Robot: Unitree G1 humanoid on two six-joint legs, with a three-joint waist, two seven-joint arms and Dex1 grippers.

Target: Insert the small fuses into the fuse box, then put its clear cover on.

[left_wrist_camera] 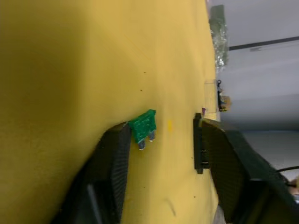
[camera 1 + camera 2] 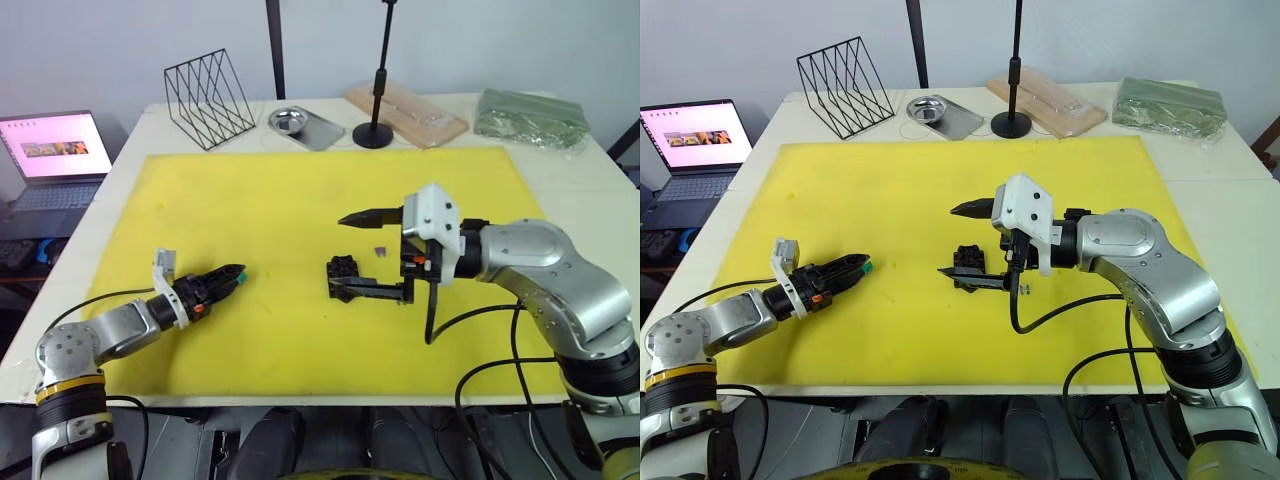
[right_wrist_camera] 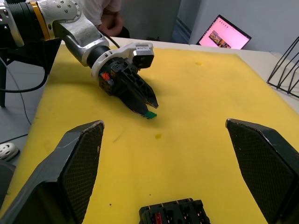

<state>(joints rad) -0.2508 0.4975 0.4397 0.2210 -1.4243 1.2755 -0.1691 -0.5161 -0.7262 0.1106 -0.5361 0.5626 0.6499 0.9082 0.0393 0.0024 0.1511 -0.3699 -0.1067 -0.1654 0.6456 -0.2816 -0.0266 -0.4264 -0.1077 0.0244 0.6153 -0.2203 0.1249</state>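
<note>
The black fuse box (image 2: 345, 270) lies mid-mat, and reddish bits show in its slots (image 3: 161, 217). My right gripper (image 2: 340, 254) hovers at it, wide open, both fingers well above the mat. A purple fuse (image 2: 381, 250) lies just behind the box. To the left, a green fuse (image 1: 144, 126) lies on the mat against one finger of my left gripper (image 2: 236, 272), whose fingers (image 1: 112, 158) stand apart around it, half open and closing. I cannot make out the clear cover.
The yellow mat (image 2: 300, 190) covers most of the table. Along the back stand a wire rack (image 2: 208, 97), a metal tray (image 2: 318, 132), a black stand (image 2: 375, 130), clear packaging with a wooden board (image 2: 410, 112) and a green bag (image 2: 530, 115). A laptop (image 2: 55, 150) sits off to the left.
</note>
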